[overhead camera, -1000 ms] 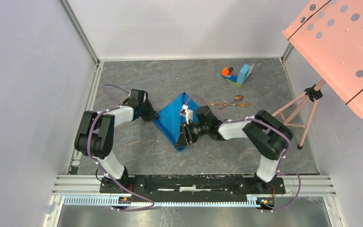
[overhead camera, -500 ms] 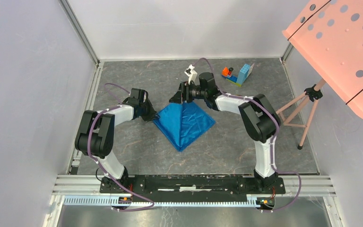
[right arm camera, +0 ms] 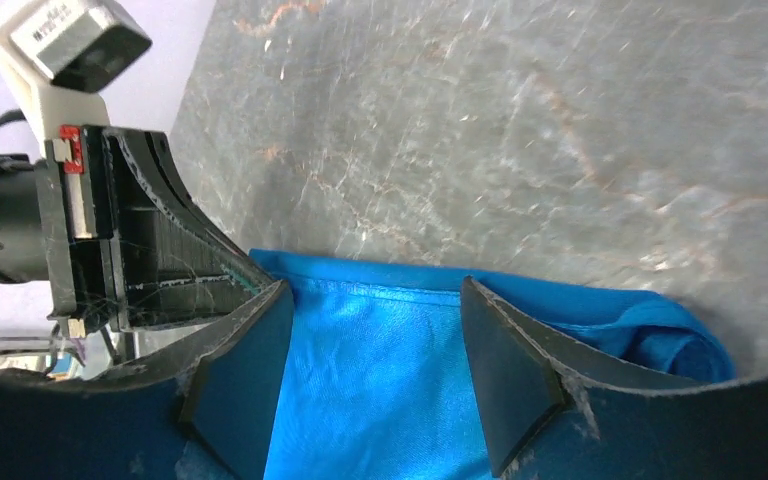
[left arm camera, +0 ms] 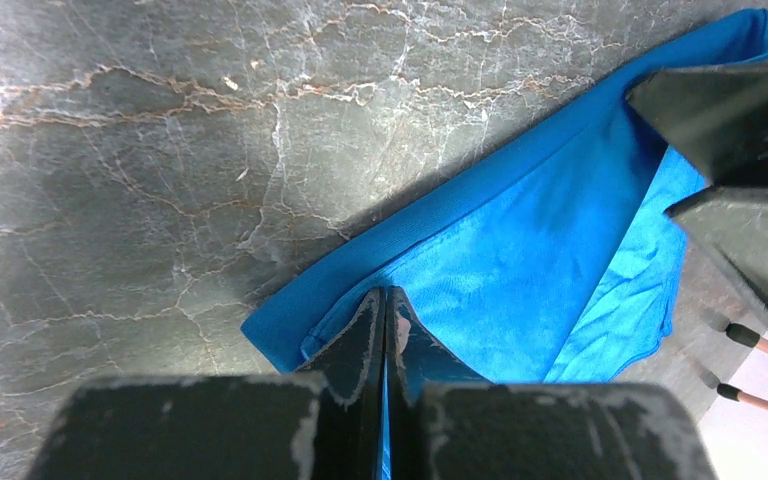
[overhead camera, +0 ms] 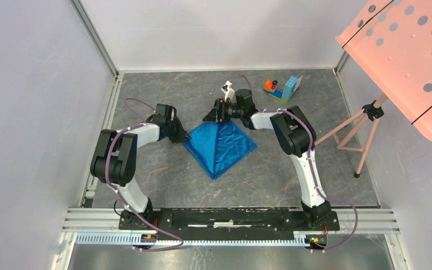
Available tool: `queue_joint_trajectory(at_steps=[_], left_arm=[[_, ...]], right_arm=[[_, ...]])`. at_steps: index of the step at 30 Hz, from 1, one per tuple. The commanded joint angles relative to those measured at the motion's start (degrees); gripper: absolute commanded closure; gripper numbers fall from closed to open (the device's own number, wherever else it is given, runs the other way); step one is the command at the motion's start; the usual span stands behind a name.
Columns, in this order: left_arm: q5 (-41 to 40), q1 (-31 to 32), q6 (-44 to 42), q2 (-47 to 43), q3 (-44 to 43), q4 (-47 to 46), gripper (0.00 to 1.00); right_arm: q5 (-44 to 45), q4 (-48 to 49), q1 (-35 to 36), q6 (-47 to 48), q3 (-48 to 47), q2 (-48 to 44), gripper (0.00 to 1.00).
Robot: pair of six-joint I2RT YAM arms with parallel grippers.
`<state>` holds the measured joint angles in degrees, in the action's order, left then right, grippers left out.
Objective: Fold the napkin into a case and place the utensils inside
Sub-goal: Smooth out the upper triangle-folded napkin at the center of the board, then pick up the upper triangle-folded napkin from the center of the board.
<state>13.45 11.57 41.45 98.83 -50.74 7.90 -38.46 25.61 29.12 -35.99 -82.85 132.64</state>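
Grey marbled stone made up the worktop (overhead camera: 163,180), and the bright blue napkin (overhead camera: 219,147) lay near its middle, folded flat into a kite shape with its long point towards the arm bases. Off to the right of the napkin, well apart from it, a pink perforated panel (overhead camera: 405,56) leaned over the worktop on a thin tripod (overhead camera: 360,129).

From the near-left of the napkin the left arm (overhead camera: 118,157) reached to the cloth's left corner. The left jaws were pressed together there, and in the left wrist view the two fingertips (left arm camera: 360,335) met on the hemmed edge of the napkin, with a sliver of blue between them.

From the near-right of the napkin the right arm (overhead camera: 295,135) stretched round to its far corner. The right jaws stood apart, and in the right wrist view the two dark pads (right arm camera: 510,380) sat either side of the shiny cloth, which lay between them.

Beyond the napkin's far-right side, clear of it, stood a small orange-and-blue toy block piece (overhead camera: 284,89).
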Motion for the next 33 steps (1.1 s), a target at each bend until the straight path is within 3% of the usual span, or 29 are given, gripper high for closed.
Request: queue_joint_trajectory(at_steps=[1, 7, 12, 16, 20, 24, 29, 33], left_arm=[[-2.44, -0.32, -3.83, 2.42, 0.64, 2.71, 0.98], [-3.8, -0.32, -5.11, 2.25, -0.29, 4.26, 0.98], [-1.57, -0.17, -5.32, 0.67, -3.91, 6.29, 0.98], [2.59, 0.01, -4.56, -3.25, -7.98, 8.64, 0.95], [4.96, -0.15, -7.08, -8.52, -13.27, 14.75, 0.82], [4.13, -0.98, -9.7, -16.8, -14.04, 20.43, 0.66], [4.72, -4.62, -8.34, -30.8, -5.26, 22.1, 0.48], [5.16, -6.9, -5.94, -41.12, 2.12, 22.91, 0.4]], right_arm=[[-0.35, 5.23, -3.37, -0.8, -3.59, 5.12, 0.31], [-3.2, 1.31, -6.35, 1.16, -7.19, 5.1, 0.27], [0.86, -18.0, -6.56, 13.4, -11.11, -6.63, 0.22], [11.99, -33.03, -4.43, 23.53, -6.61, -20.26, 0.19], [22.9, -36.85, 2.41, 28.17, 8.24, -33.71, 0.2], [32.41, -43.2, 12.59, 32.32, 14.58, -40.54, 0.25], [37.57, -51.37, 24.12, 32.57, 12.67, -39.57, 0.34], [38.11, -56.01, 29.74, 32.33, 9.59, -33.98, 0.43]])
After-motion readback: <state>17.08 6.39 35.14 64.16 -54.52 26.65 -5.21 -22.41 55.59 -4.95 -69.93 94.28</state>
